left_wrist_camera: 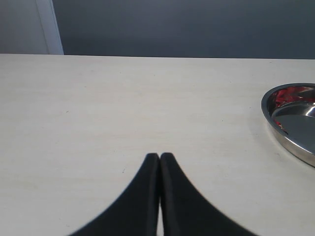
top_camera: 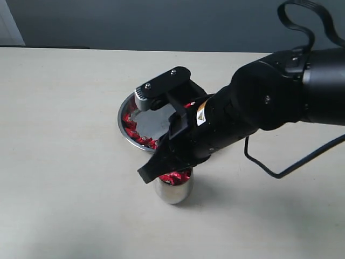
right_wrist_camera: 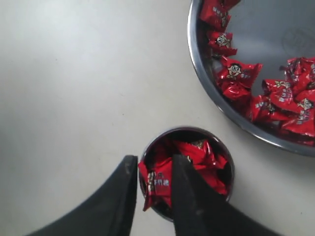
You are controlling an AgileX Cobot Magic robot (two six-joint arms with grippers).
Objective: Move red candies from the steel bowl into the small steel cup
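My right arm (top_camera: pixel 269 97) comes in from the right of the exterior view and slopes down to the left. Its wrist crosses above the near part of the bowl (top_camera: pixel 123 120). My right gripper (right_wrist_camera: pixel 155 162) points down at the cup (top_camera: pixel 173 193).

The cup stands upright on the table (top_camera: pixel 64 135) with its mouth up and its long axis vertical. It is just beside the bowl, on the side nearer the exterior camera, with a narrow strip of table between them. It is filled with candies (right_wrist_camera: pixel 236 73) almost to the rim. The bowl lies flat with its mouth up. More candies are crowded along its inner wall, and the middle of its floor is bare.

The fingers (right_wrist_camera: pixel 189 196) of my right gripper stand part way apart, just above the cup's mouth. One is over the rim and the other is just outside it. One candy sits in the gap between them at the cup's edge. It looks to rest on the heap in the cup rather than in my grip, though I cannot see whether either pad touches it.

My left gripper (left_wrist_camera: pixel 159 156) is well off to the side, held high over bare table. Its two fingers are pressed together with nothing between them. The bowl's rim shows at the edge of the left wrist view.
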